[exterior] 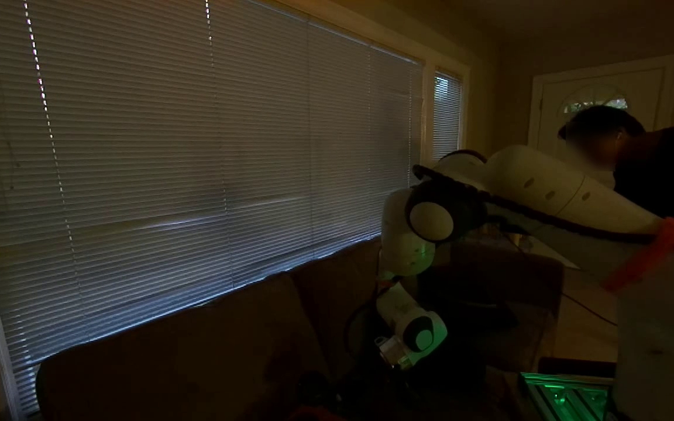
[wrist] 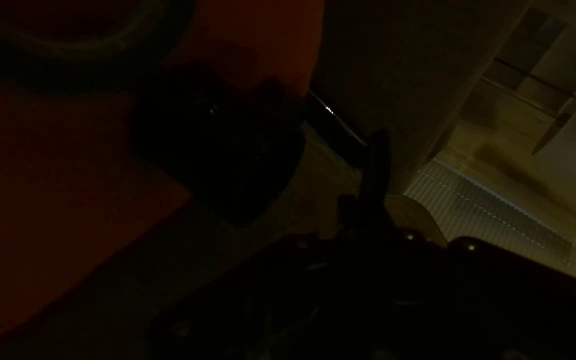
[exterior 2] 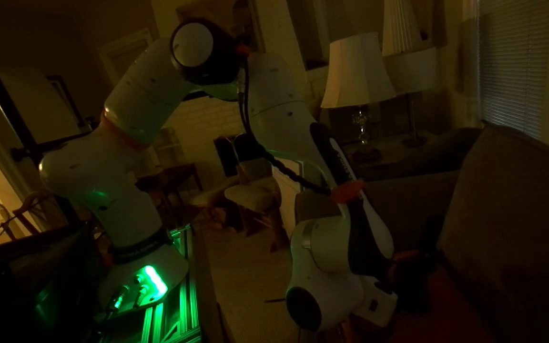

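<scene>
The scene is very dark. My gripper (wrist: 375, 150) shows in the wrist view as a black silhouette, its front narrowing to one dark column. I cannot make out separate fingertips. A shiny black handle-like bar (wrist: 338, 125) meets or passes behind the column; whether it is gripped does not show. Left of it a black rounded object (wrist: 223, 155) lies over a red-orange surface (wrist: 68, 175). A dark round ring-shaped rim (wrist: 83, 50) is at the upper left. In an exterior view the gripper (exterior 2: 412, 281) is a dark shape low by the sofa, above a reddish surface (exterior 2: 455, 305).
A brown sofa (exterior: 196, 356) stands below a window with blinds (exterior: 196, 175). A person (exterior: 664, 175) is behind the arm. The arm base stands on a green-lit metal frame (exterior 2: 188, 295). Table lamps (exterior 2: 358, 71) and a chair (exterior 2: 255, 195) are further back.
</scene>
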`<state>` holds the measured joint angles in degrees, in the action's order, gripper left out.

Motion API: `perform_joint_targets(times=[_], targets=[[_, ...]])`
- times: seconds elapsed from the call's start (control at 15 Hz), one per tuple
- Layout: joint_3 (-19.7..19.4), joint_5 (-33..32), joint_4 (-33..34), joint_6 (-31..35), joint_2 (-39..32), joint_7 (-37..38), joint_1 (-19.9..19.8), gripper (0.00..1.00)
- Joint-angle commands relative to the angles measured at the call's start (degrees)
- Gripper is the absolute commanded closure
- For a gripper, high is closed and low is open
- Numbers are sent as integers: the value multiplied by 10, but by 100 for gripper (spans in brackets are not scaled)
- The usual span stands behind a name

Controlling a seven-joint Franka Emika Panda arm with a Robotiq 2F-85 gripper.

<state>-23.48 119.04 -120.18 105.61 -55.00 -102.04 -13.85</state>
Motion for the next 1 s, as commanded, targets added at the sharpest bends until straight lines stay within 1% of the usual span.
perform_joint_targets(times=[0.0,0.4,0.93], targets=[[5,8,-6,34,17,-22,13,99],[12,11,-1,63,22,-36,23,99],[15,16,-1,96,25,-64,27,99]])
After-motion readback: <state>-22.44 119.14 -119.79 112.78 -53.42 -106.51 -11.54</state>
